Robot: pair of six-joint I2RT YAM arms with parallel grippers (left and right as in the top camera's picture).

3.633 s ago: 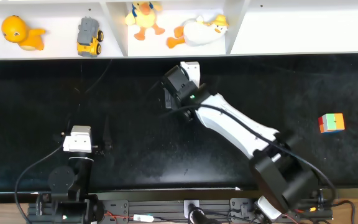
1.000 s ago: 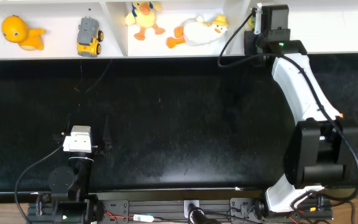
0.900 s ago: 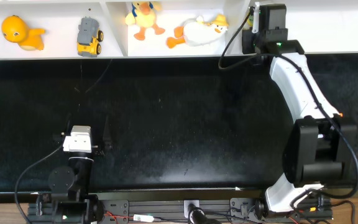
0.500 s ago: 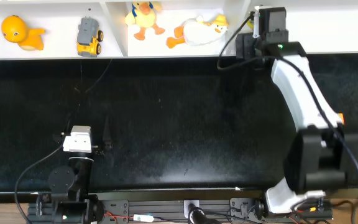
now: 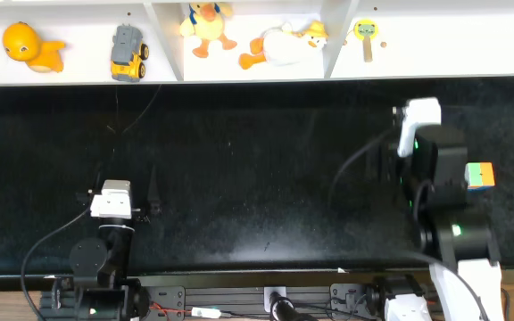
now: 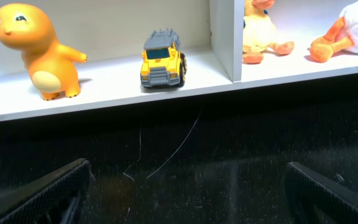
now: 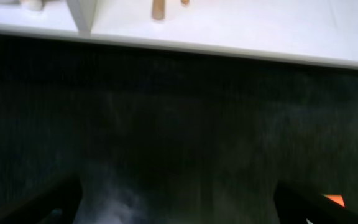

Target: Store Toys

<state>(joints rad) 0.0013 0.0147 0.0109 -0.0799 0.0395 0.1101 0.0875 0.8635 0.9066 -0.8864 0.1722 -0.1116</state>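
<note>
Toys were seen stored in the white shelf (image 5: pixel 239 75) along the far edge of the desk (image 5: pixel 257 169): an orange figure (image 5: pixel 30 46) and a yellow truck (image 5: pixel 128 53) in the left compartment, a plush duck (image 5: pixel 208 27) and a white plush bird (image 5: pixel 284 45) in the middle one, and a small toy with a wooden handle (image 5: pixel 367 36) in the right one. A coloured cube (image 5: pixel 479 176) was found on the desk near its right edge, just beside the right arm. The left gripper (image 6: pixel 186 171), toward the front left part of the desk, was held released and empty, and the right gripper (image 7: pixel 176 190) was likewise spread apart with nothing grasped.
</note>
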